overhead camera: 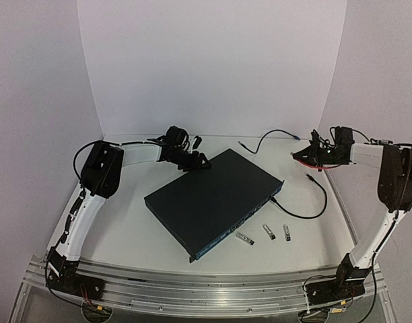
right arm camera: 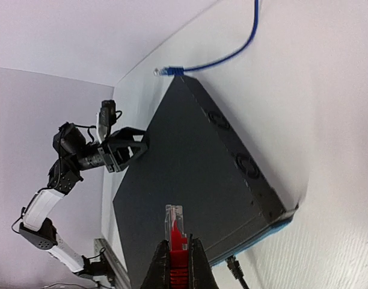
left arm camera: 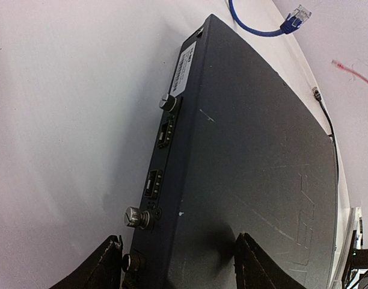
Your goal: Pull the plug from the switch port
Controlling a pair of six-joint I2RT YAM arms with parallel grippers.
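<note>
The white table is taken up at its middle by the switch, a flat rectangular box of dark blue-black metal laid askew. The top is faintly scratched, a pale blue socket face is turned near-right, and knurled silver thumbscrews are seen on the far-left face. Its far left corner sits loose between the wide-set fingers of the left tool. The right tool, held right of the switch and apart from it, is closed on a red plug with a clear tip. A blue cable lies beyond, a black cable to the right, and three small metal modules nearer.
</note>
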